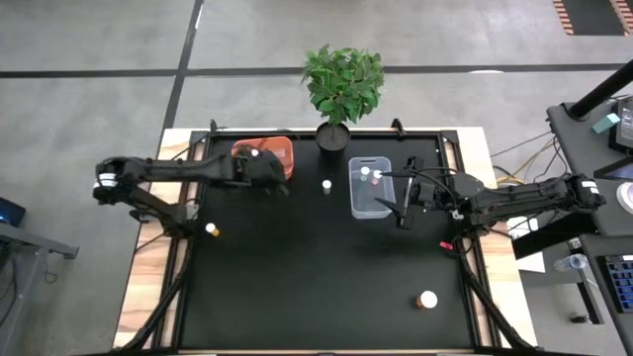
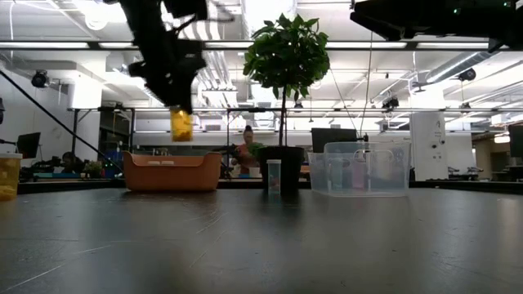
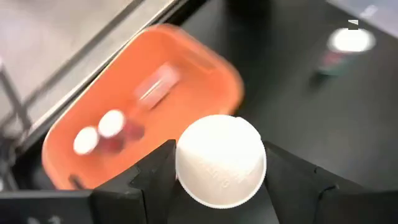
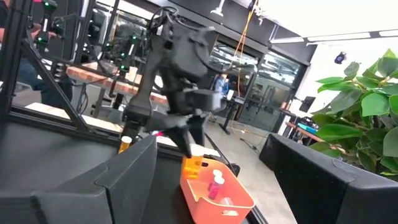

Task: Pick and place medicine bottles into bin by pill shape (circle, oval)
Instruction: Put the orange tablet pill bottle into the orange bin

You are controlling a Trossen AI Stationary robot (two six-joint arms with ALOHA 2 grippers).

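My left gripper [image 1: 265,168] is shut on a medicine bottle [image 2: 181,124] with an amber body and a white cap [image 3: 221,160], held high over the near edge of the orange bin [image 1: 269,156]. Two white-capped bottles [image 3: 99,132] and one lying bottle [image 3: 155,84] are inside the orange bin. One bottle [image 1: 326,185] stands upright on the black mat between the bins. The clear bin [image 1: 370,186] holds bottles [image 1: 369,174]. My right gripper [image 1: 402,206] hangs open beside the clear bin's right side, with nothing between its fingers. My left gripper pinches the bottle between its two fingers [image 3: 152,171], one on either side just below the white cap. The fingers slant down from the table's left side. The amber body [image 4: 194,165] hangs below the fingertips, roughly upright and lifted clear above the orange bin.
An amber bottle [image 1: 211,229] stands on the mat near the left edge, and another bottle [image 1: 427,299] near the front right. A small pink thing [image 1: 445,244] lies by the right rail. A potted plant [image 1: 341,94] stands at the far edge between the bins.
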